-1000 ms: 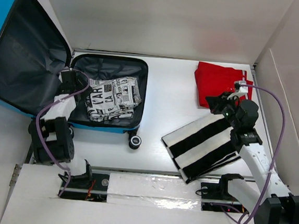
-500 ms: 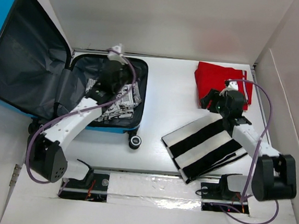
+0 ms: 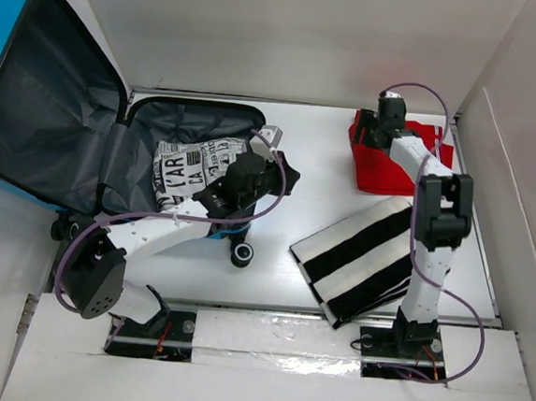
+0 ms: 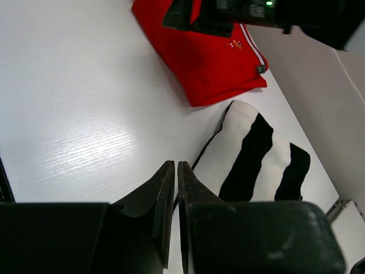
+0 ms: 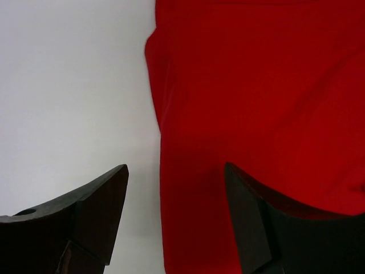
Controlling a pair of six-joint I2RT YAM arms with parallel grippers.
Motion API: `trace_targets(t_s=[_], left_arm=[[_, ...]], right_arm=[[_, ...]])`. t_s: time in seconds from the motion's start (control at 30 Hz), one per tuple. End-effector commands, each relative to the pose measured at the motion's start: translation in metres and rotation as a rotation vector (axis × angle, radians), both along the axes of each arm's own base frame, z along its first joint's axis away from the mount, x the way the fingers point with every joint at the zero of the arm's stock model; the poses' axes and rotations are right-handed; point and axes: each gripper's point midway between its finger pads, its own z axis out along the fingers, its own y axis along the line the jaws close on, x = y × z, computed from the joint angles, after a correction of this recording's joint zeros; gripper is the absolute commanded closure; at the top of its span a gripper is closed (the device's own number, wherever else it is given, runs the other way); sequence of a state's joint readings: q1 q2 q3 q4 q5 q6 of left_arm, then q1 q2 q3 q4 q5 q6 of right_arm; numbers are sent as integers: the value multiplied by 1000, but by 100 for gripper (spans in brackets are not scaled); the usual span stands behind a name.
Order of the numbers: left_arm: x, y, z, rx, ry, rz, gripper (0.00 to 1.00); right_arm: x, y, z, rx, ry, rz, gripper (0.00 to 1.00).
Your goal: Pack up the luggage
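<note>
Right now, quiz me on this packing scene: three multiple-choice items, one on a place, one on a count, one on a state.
1. The newspaper-print garment lies: A on the table; B inside the luggage; C atop its shut lid.
2. Garments outside the luggage: A one; B two; C three.
3. The right fingers are: A shut on cloth; B shut, empty; C open.
Answers: B, it rests on the grey lining; B, the red garment and the striped garment; C, a clear gap over the red garment's edge.
</note>
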State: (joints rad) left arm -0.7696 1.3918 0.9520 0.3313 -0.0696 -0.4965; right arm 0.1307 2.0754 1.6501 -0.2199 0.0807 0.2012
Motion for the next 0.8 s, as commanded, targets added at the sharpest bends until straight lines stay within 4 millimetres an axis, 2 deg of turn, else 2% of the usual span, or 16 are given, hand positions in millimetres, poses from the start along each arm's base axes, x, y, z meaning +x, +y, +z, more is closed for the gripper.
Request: trace_targets(t_s=[0.0, 0.03, 0.07, 0.1, 0.2, 0.23, 0.3, 0.33, 0.43, 0.5, 0.53, 0.63, 0.67, 0.7, 0.73, 0.77], left_arm=[[1, 3, 38, -56, -124, 4, 95], [2, 4, 36, -47, -121, 5, 94], [2, 4, 35, -39, -121, 3, 92], [1, 4, 34, -31, -124, 2, 91], [-3, 7, 35, -31, -138, -11, 90], [-4, 8, 38, -41, -150, -13, 89], [-8, 12, 47, -59, -175, -13, 89], [-10, 14, 45, -53, -180, -11, 88], [-12, 20, 48, -45, -195, 0, 84], [-12, 21, 48, -34, -194, -3, 79], [-12, 20, 45, -29, -186, -5, 77], [-11, 21, 41, -41, -161, 13, 67], [-10, 21, 39, -42, -151, 24, 65], [-8, 20, 37, -51, -133, 35, 64], [-7, 19, 38, -57, -121, 41, 63], [-5, 18, 37, -60, -114, 43, 63]], right_arm=[[-12, 9, -44, -106, 217, 35, 27], [-8, 14, -46, -125, 223, 40, 28], [0, 18, -38, -161, 201, 27, 29], [-3, 15, -57, -185, 258, 27, 29], [4, 25, -62, -208, 275, 29, 38], [6, 25, -62, -208, 275, 24, 49], [5, 34, -62, -229, 281, 14, 59], [5, 30, -68, -245, 299, -1, 70], [1, 50, -69, -281, 286, 27, 94], [-2, 64, -63, -270, 265, 54, 98], [-13, 75, -72, -271, 284, 86, 100], [-23, 105, -57, -177, 235, 174, 100], [-40, 111, -71, -163, 268, 205, 100], [-37, 114, -48, -133, 200, 206, 100], [-41, 115, -43, -120, 186, 208, 100], [-44, 117, -38, -101, 170, 219, 85]])
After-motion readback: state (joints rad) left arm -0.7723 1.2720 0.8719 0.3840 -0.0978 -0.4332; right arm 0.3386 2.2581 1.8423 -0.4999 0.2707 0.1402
